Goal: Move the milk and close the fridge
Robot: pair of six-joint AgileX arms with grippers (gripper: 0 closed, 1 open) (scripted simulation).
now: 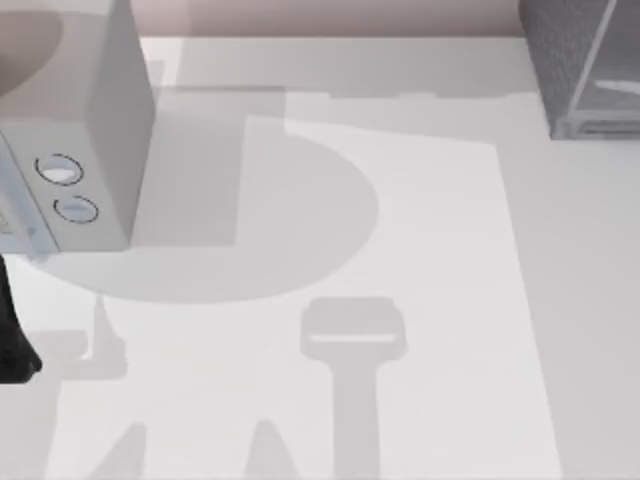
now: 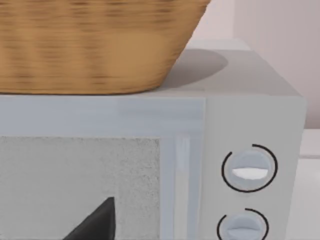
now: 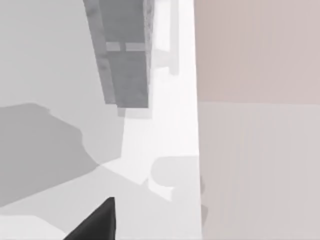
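Top view: the fridge [image 1: 585, 65] stands at the table's [image 1: 440, 300] two o'clock corner; the pale box with two dials [image 1: 70, 150] sits at ten o'clock, and my left arm [image 1: 12, 340] shows dark at nine o'clock.

Left wrist view: a wicker basket [image 2: 95, 45] rests on the dial box [image 2: 250, 125]; whether my left gripper [image 2: 97, 225] is open, I cannot tell.

Right wrist view: the fridge [image 3: 122, 60] stands well beyond my right gripper [image 3: 97, 225], whose state I likewise cannot tell.

Dark grey speckled fridge [image 1: 585, 65] standing upright at the far right corner of the desk [image 1: 430, 300], paler panel and light trim along its edge.
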